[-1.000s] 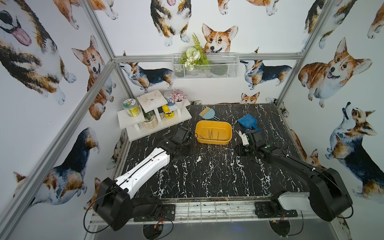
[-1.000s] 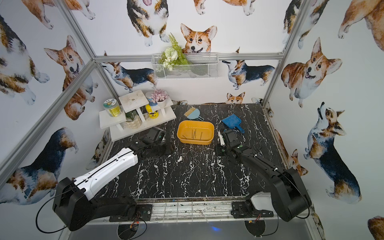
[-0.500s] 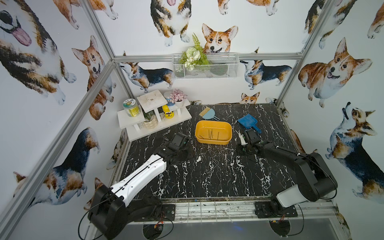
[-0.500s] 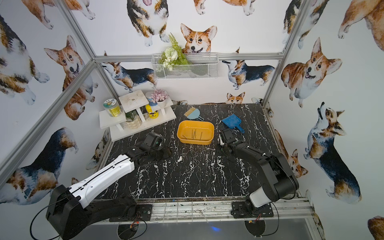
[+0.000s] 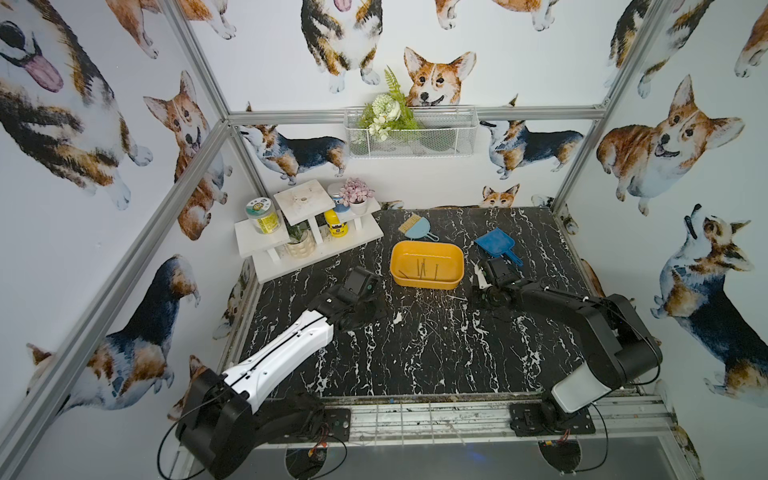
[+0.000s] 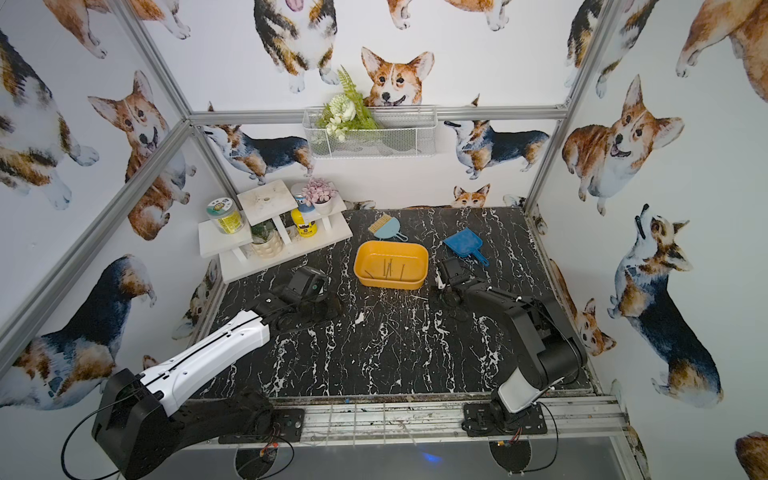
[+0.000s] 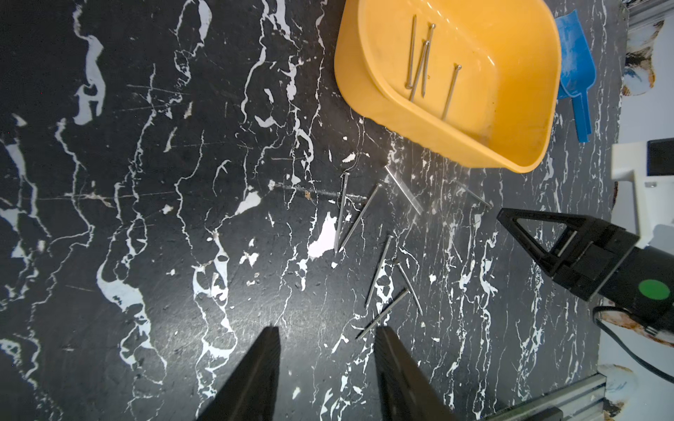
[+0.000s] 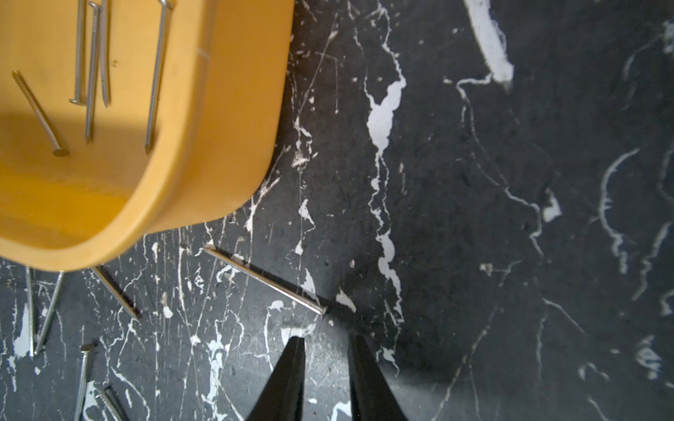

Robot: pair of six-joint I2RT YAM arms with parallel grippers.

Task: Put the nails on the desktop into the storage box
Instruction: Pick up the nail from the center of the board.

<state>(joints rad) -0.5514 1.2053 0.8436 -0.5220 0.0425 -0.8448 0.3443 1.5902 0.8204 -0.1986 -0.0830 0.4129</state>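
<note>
In both top views the shallow yellow-orange plastic storage box (image 5: 426, 283) (image 6: 390, 283) sits on the black, white-veined marble desktop (image 5: 415, 357). A few thin grey metal nails (image 5: 424, 269) lie inside it, and an arm flanks each side.

Left wrist view: the left gripper (image 7: 327, 330) hangs spread and empty, with loose nails (image 7: 379, 271) scattered just beside the box's wall.

Right wrist view: the right gripper (image 8: 326, 339) shows a narrow gap with nothing in it. One nail (image 8: 264, 280) lies near the box, its head just beyond the tips.

The risk: that flat nail could skate or pivot away as the tips pinch.
</note>
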